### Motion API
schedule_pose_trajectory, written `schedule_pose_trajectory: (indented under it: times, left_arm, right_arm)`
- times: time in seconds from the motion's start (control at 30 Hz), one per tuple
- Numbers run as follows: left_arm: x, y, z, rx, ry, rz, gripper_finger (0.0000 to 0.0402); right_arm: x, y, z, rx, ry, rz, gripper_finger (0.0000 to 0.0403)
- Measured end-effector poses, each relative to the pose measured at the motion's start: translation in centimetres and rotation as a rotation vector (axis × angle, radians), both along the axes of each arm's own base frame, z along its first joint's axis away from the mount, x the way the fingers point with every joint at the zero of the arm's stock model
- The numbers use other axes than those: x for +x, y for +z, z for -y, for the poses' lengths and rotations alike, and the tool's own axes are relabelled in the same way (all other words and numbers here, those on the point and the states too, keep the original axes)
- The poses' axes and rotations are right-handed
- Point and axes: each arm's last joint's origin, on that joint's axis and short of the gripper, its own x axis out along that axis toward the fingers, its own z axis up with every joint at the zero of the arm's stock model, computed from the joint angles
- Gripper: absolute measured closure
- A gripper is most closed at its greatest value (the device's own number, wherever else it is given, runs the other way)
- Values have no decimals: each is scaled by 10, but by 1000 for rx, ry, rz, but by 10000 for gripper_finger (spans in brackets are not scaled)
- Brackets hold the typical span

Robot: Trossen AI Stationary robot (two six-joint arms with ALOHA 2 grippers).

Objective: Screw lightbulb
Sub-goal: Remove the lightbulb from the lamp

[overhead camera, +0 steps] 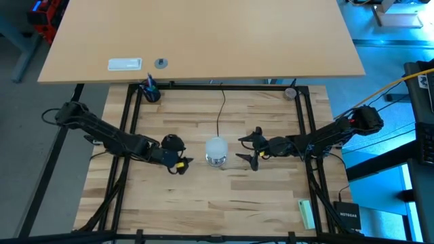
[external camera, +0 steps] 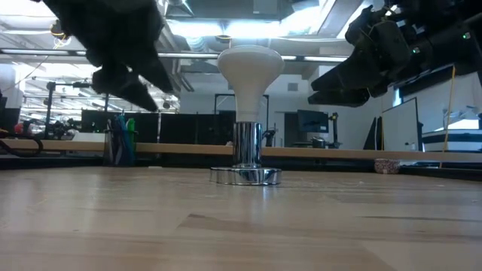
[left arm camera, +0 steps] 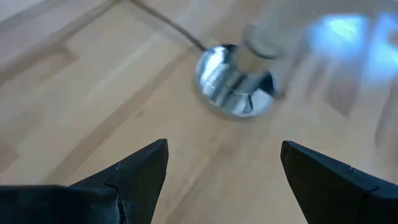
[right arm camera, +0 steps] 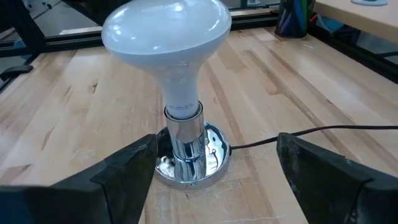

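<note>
The lightbulb (overhead camera: 216, 147) stands upright in the round silver socket (right arm camera: 186, 163) near the middle of my wooden desk (overhead camera: 203, 203), its frosted white dome on top and its narrow neck seated in the socket's metal collar. The socket's flat chrome foot rests on the planks, and a thin black cord (overhead camera: 222, 108) runs from it toward the far edge of the desk.

My right gripper (overhead camera: 255, 150) sits just beside the bulb on my right side, close to it but not touching. Its two dark fingers (right arm camera: 124, 174) are spread wide, one on each side of the socket as my right wrist camera sees it, with nothing between them. From table height it hangs at about the level of the bulb's dome (external camera: 251, 62), off to one side.

My left gripper (overhead camera: 182, 165) is on the other side of the bulb, a little nearer the front edge of the desk, and also clear of it. Its fingers (left arm camera: 134, 174) are wide apart and hold nothing; past them my left wrist camera shows the chrome socket foot on the wood.

At the far left corner of the desk a dark cup holding pens (overhead camera: 150, 89) stands against the black frame (overhead camera: 129, 115). A pale green block (overhead camera: 306, 213) lies near the front right corner.
</note>
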Motion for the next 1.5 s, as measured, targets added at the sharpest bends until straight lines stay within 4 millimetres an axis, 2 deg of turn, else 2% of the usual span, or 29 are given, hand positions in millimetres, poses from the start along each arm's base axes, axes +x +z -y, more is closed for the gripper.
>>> schedule_pose_trajectory:
  times: [0.13, 0.37, 0.53, 0.7, 0.83, 1.17, 1.5]
  left_arm:
    - [-4, -16, -4, -17, 89, 81, 102]
    - [3, -31, -2, -33, 5, 408, 102]
    - [12, -49, 0, 141, -101, 351, 102]
    - [25, -63, -3, 132, -72, 398, 102]
    - [34, -67, -4, 139, -86, 480, 102]
    - [78, -72, -2, 350, -211, 437, 102]
    - [95, -62, -16, 388, -155, 456, 102]
  right_arm:
    - [0, -2, 0, 48, -5, -10, 72]
    - [-1, -4, -1, 73, 7, -38, 72]
    - [-1, -3, -1, 54, 12, -32, 72]
    - [-1, -4, 0, 50, 8, -37, 72]
    - [-1, -4, 0, 50, 8, -39, 72]
    - [-1, -4, 0, 47, 6, -42, 72]
    - [-1, -4, 0, 44, 7, -43, 72]
